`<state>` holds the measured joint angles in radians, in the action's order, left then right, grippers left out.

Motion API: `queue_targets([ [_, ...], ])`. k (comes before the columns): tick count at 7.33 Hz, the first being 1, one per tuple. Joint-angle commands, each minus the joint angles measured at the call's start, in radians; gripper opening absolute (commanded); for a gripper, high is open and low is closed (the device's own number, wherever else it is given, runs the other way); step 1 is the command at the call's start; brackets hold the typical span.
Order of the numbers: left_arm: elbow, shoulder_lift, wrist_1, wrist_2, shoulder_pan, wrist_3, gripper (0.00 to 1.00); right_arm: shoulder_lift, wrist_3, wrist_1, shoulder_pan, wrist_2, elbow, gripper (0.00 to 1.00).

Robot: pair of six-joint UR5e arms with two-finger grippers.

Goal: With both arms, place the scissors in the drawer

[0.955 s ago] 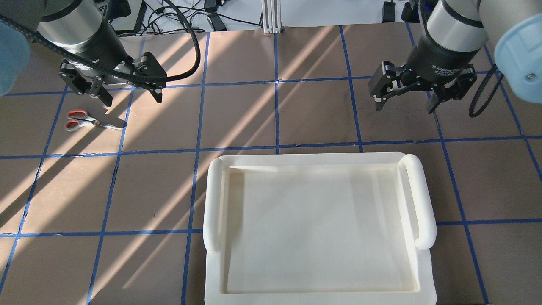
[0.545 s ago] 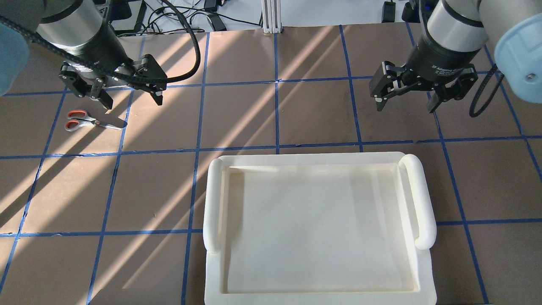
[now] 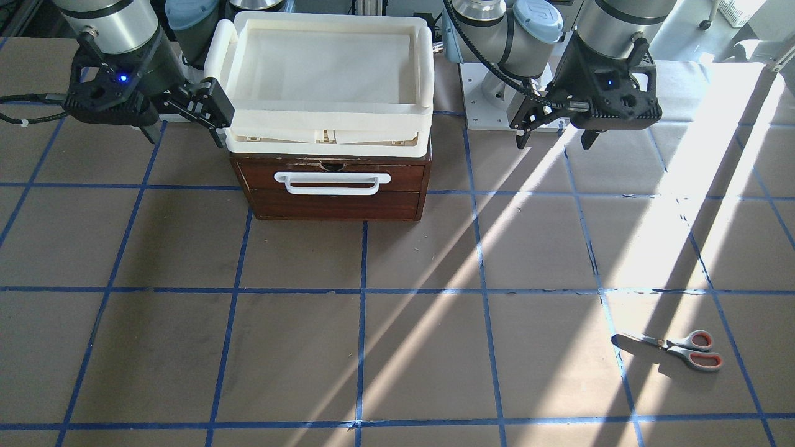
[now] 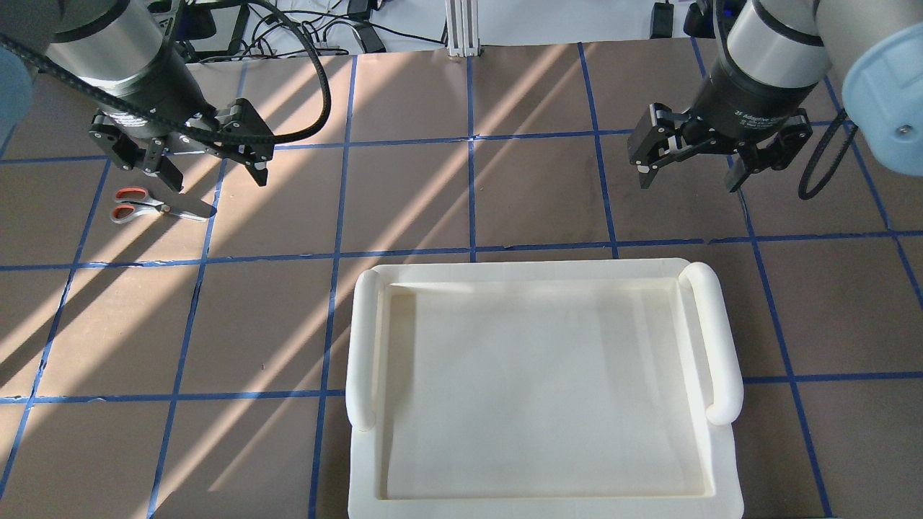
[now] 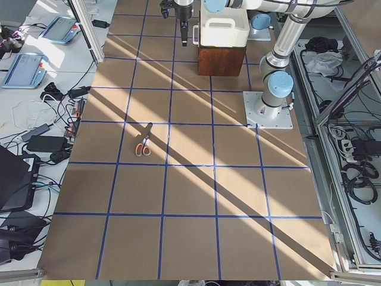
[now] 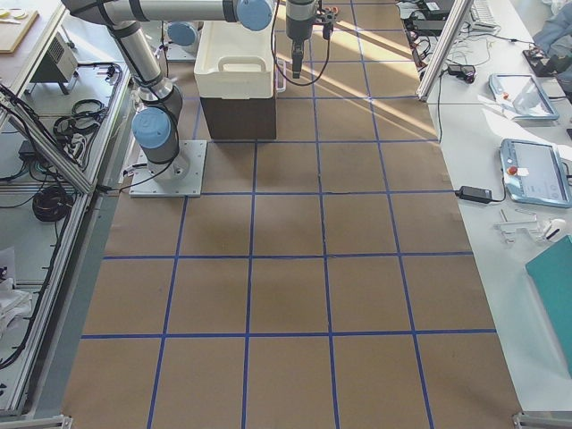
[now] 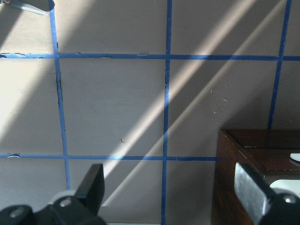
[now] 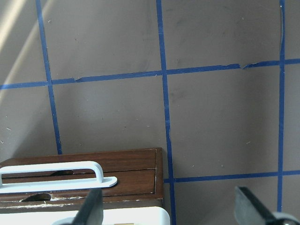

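Left tool (image 4: 216,180) and right tool (image 4: 688,185) hang released; scissors (image 4: 159,207) lie flat, drawer (image 3: 410,177) closed.

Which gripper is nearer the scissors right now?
Left. The left gripper hangs open on the scissors' side of the drawer, apart from them; the right gripper hangs open on the drawer's far side.

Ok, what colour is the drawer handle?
White; the drawer handle shows best in the front-facing view.
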<state>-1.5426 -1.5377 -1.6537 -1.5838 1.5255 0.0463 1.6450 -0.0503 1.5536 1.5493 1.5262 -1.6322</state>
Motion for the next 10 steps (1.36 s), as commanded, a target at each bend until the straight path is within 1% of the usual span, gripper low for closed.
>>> queue_targets([
  [1, -0.008, -0.018, 0.006, 0.013, -0.107, 0.163, 1.00, 0.001, 0.024, -0.001, 0.000, 0.008, 0.003, 1.00],
  [2, -0.007, -0.024, 0.008, 0.010, -0.152, 0.266, 1.00, -0.001, 0.082, 0.003, 0.000, 0.006, 0.003, 1.00],
  [3, -0.007, -0.038, 0.031, 0.005, -0.192, 0.432, 1.00, -0.004, 0.111, 0.013, 0.000, 0.009, 0.003, 1.00],
  [4, -0.007, -0.056, 0.063, 0.002, -0.235, 0.558, 1.00, -0.042, 0.177, 0.037, 0.002, -0.003, 0.012, 1.00],
  [5, -0.007, -0.080, 0.092, 0.002, -0.275, 0.713, 1.00, -0.110, 0.185, 0.078, 0.029, -0.014, 0.034, 1.00],
  [7, -0.008, -0.149, 0.188, -0.002, -0.341, 0.989, 1.00, -0.268, 0.190, 0.149, 0.160, -0.084, 0.122, 1.00],
  [8, -0.008, -0.183, 0.225, -0.002, -0.366, 1.097, 1.00, -0.331, 0.237, 0.163, 0.223, -0.087, 0.159, 1.00],
  [9, -0.008, -0.229, 0.257, -0.001, -0.395, 1.279, 1.00, -0.355, 0.447, 0.166, 0.251, -0.098, 0.166, 1.00],
  [10, -0.008, -0.281, 0.355, -0.004, -0.416, 1.437, 1.00, -0.372, 0.625, 0.154, 0.253, -0.156, 0.166, 1.00],
])
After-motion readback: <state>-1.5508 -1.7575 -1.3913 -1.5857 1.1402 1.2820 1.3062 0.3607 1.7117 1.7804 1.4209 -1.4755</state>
